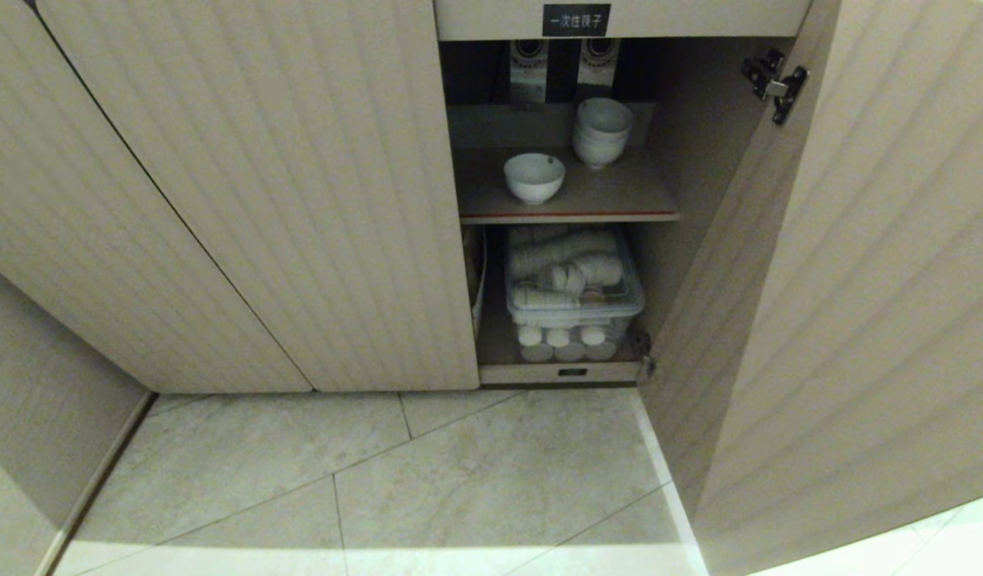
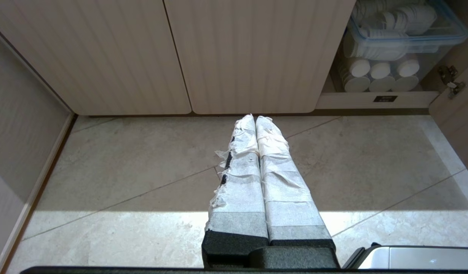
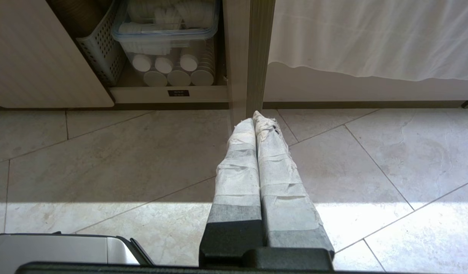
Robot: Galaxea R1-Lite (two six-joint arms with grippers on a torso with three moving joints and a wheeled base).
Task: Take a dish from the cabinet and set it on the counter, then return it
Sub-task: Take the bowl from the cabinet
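Neither gripper was to be seen in the head view, where the dish (image 1: 533, 177) was shown alone near the front of the red-edged shelf (image 1: 627, 213) of the cabinet (image 1: 299, 200), with a stack of white bowls (image 1: 601, 131) just behind and beside it and a clear plastic box (image 1: 575, 300) on the level below. In the left wrist view, the left gripper (image 2: 255, 118) was seen clenched and empty above the tiled floor (image 2: 123, 171), with the closed doors ahead of it. In the right wrist view, the right gripper (image 3: 255, 116) was seen likewise pressed shut on nothing, close to the edge of the open door (image 3: 259, 57). From there, the door edge could be struck by a careless reach, the stack could be knocked, and the glossy dish could be let slip if pinched only at its rim.
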